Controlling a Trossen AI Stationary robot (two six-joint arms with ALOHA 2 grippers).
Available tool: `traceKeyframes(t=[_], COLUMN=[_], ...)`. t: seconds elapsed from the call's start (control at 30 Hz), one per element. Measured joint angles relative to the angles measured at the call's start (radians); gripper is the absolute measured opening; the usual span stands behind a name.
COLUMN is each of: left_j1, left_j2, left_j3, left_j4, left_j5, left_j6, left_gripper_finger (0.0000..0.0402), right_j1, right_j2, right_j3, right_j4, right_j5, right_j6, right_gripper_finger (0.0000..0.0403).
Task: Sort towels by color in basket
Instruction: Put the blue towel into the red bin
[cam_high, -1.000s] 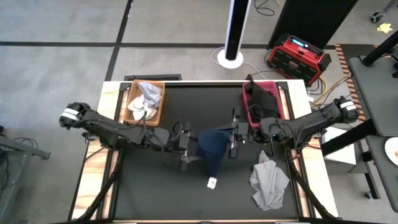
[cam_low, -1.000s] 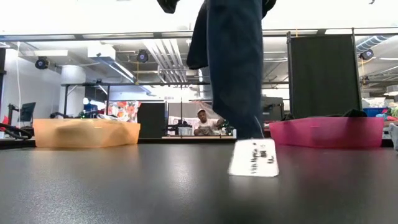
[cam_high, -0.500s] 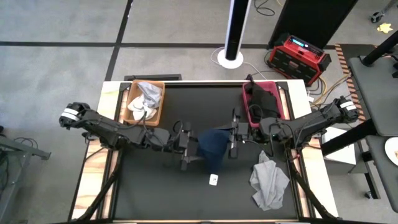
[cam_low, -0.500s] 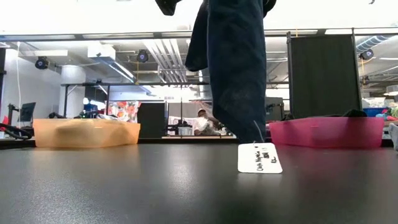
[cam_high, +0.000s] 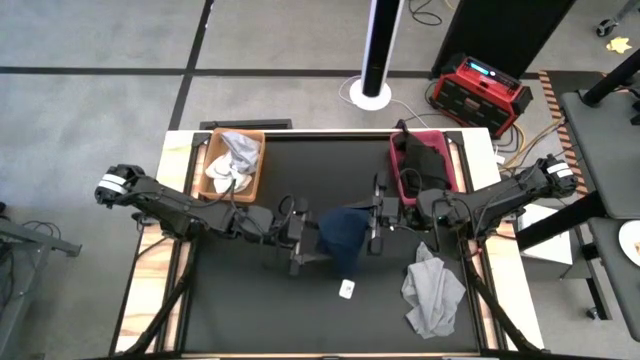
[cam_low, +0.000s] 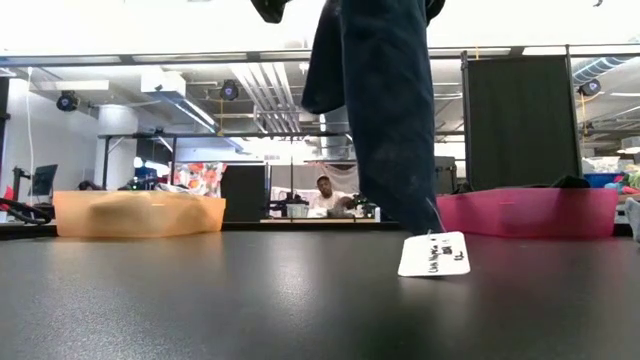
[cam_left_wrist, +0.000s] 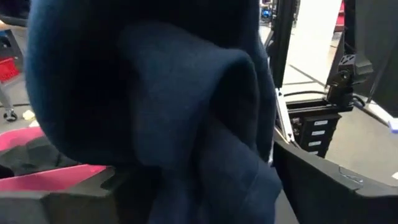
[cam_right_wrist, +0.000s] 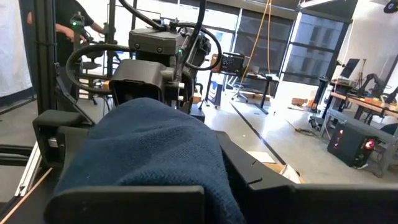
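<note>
A navy blue towel (cam_high: 343, 236) hangs bunched over the middle of the table between my two grippers. My left gripper (cam_high: 313, 238) is at its left side and my right gripper (cam_high: 373, 224) at its right side, only the right one shut on it. In the low view the towel (cam_low: 385, 110) hangs down as a long fold. A white tag (cam_low: 433, 255) dangles from its lower end at the tabletop, and also shows in the high view (cam_high: 346, 289). A light grey towel (cam_high: 432, 292) lies crumpled on the table at the near right. My left gripper is open at the navy towel's left side (cam_left_wrist: 186, 130), coming level from the table's left. The towel hangs below, down to the tabletop. My right gripper holds the towel's right side (cam_right_wrist: 149, 143) as a bunch between its two fingers (cam_right_wrist: 261, 177), coming level from the table's right. The cloth mounds over the jaws and hangs down between the arms.
An orange basket (cam_high: 252, 172) at the far left holds white and grey towels. A pink basket (cam_high: 397, 165) at the far right holds black cloth. A red box and a white stand are on the floor beyond the table's far edge.
The towel's hanging lower end has drawn up a little and swung toward the table's right. The white tag has moved with it to the right along the tabletop.
</note>
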Motion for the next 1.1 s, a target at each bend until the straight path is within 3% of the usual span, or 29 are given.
traceKeyframes(t=[0.37, 0.43, 0.6, 0.8, 1.1], left_j1=[0.001, 0.002, 0.007, 0.011, 0.035], left_j2=[-0.001, -0.001, -0.001, 0.018, 0.121], left_j3=[0.003, 0.004, 0.004, 0.004, 0.005], left_j4=[0.015, 0.025, 0.031, 0.063, 0.253], left_j5=[-0.009, -0.02, -0.186, -0.191, -0.192], left_j6=[-0.037, -0.037, -0.043, -0.026, 0.038], left_gripper_finger=[0.0365, 0.0368, 0.0368, 0.0368, 0.0362], right_j1=[0.0, 0.0, 0.0, 0.0, 0.0], right_j2=[0.0, 0.0, 0.0, 0.0, 0.011], right_j3=[0.0, 0.0, 0.0, 0.0, 0.0], right_j4=[0.0, 0.0, 0.0, 0.0, -0.001], right_j5=[0.0, 0.0, 0.0, 0.0, -0.01], right_j6=[0.016, 0.016, 0.016, 0.016, 0.01], right_gripper_finger=[0.0009, 0.0009, 0.0009, 0.0009, 0.0009])
